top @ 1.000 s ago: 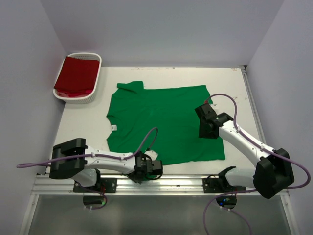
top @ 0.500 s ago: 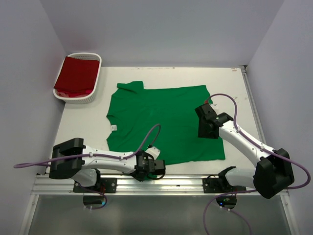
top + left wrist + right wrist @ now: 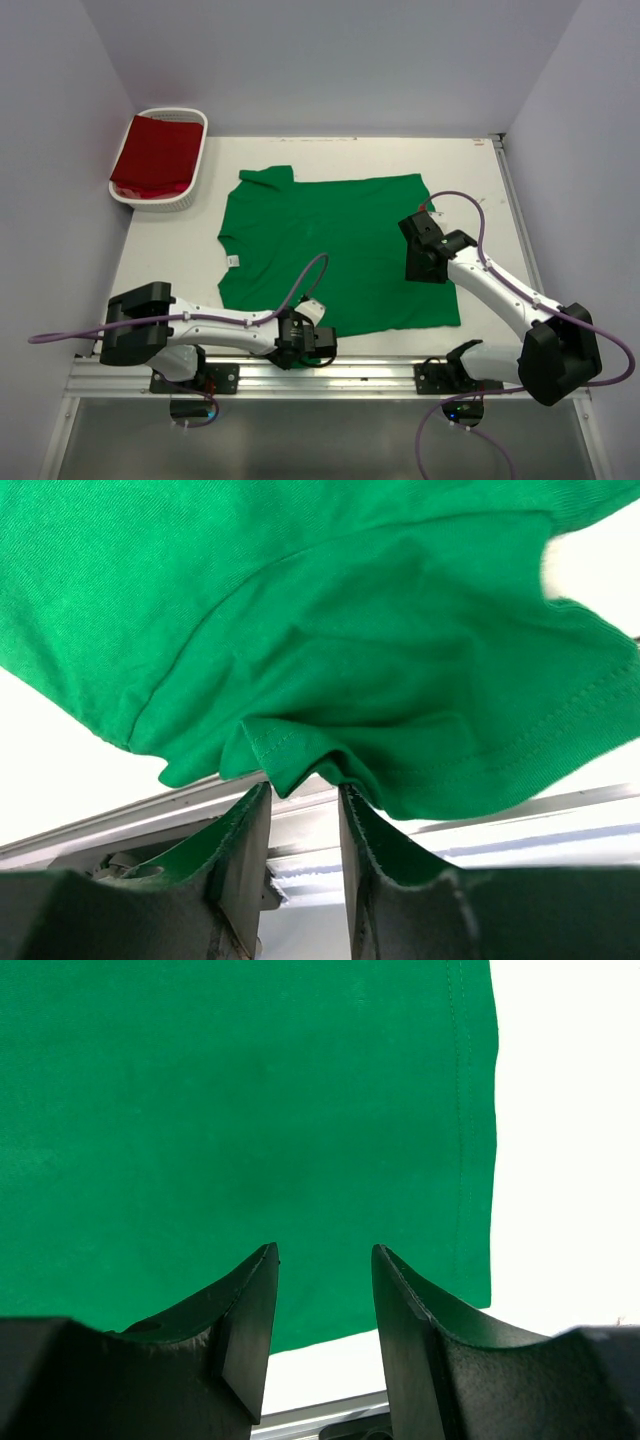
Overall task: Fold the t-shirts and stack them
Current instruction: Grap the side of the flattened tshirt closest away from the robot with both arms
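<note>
Left hand (image 3: 297,792) just released, fingers now apart at the 6 o'clock sleeve of the green t-shirt (image 3: 330,250), right hand (image 3: 325,1252) also apart over its 3 o'clock hem; shirt lies flat mid-worktop (image 3: 480,180), so folding likely needs a regrasp.

You will find no legible text, brand, number or sign in any view. The only label present is a small white tag (image 3: 233,261) on the green t-shirt (image 3: 330,250), located at the 9 o'clock edge of the garment as seen from the top camera. Any print on it is too small for you to read. Both wrist views show plain green cloth with no markings.
</note>
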You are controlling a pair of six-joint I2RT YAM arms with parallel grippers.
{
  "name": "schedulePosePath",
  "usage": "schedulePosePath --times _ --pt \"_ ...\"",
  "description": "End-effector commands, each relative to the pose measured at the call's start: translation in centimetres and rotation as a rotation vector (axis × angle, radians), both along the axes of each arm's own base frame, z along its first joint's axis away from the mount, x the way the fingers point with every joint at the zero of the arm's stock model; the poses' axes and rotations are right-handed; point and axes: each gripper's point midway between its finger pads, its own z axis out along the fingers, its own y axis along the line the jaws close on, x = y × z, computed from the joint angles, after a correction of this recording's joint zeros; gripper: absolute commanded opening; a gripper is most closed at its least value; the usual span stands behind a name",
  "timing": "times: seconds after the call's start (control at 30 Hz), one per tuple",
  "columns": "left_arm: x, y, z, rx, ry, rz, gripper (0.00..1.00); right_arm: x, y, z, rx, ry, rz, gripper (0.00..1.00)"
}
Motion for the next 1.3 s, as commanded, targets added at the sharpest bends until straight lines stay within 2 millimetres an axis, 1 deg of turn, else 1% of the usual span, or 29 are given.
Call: schedulePosePath --times 0.0,0.1,0.3,0.5,0.63,0.67,0.7,0.77,0.83,0.93,1.03,1.13,1.2,1.27 --pt "0.7 0.4 -0.3 0.005 -0.051 0.006 0.36 0.5 0.1 0.8 0.004 -0.037 -0.003 0.46" --pt "1.1 0.6 -0.6 0.017 -0.072 -0.003 0.34 0.5 0.1 0.9 0.007 -0.042 -0.005 0.46" --pt "2.1 -1.0 0.0 -0.005 -0.11 -0.065 0.34 0.5 0.1 0.9 0.007 -0.039 -0.003 0.45" --pt "2.8 -1.4 0.8 0.005 -0.139 -0.093 0.33 0.4 0.1 0.8 0.008 -0.038 -0.004 0.45" --pt "3.2 -2.0 2.0 -0.012 -0.159 -0.104 0.36 0.5 0.1 0.7 0.006 -0.032 -0.002 0.45" --pt "3.4 -2.5 2.6 -0.025 -0.171 -0.103 0.38 0.5 0.2 0.6 0.006 -0.032 -0.001 0.45" --pt "3.4 -2.6 2.9 -0.026 -0.172 -0.105 0.39 0.5 0.2 0.6 0.005 -0.032 0.001 0.45" --pt "3.5 -3.0 3.0 -0.029 -0.171 -0.113 0.45 0.5 0.2 0.6 0.005 -0.031 -0.001 0.45" --pt "3.5 -3.1 2.6 -0.023 -0.168 -0.121 0.46 0.6 0.2 0.6 0.006 -0.033 0.001 0.45" --pt "3.3 -3.0 1.6 -0.001 -0.147 -0.122 0.46 0.6 0.2 0.7 0.006 -0.035 0.001 0.45" --pt "3.1 -2.8 1.4 0.004 -0.134 -0.11 0.45 0.5 0.1 0.7 0.007 -0.036 0.001 0.45" --pt "2.7 -2.5 1.8 0.001 -0.121 -0.073 0.44 0.5 0.2 0.8 0.008 -0.037 0.001 0.45" --pt "1.9 -2.1 2.4 0.003 -0.085 -0.044 0.42 0.4 0.1 0.7 0.005 -0.035 0.0 0.45" --pt "0.7 -2.3 3.1 -0.039 -0.04 -0.002 0.41 0.5 0.1 0.8 0.007 -0.038 0.0 0.45"
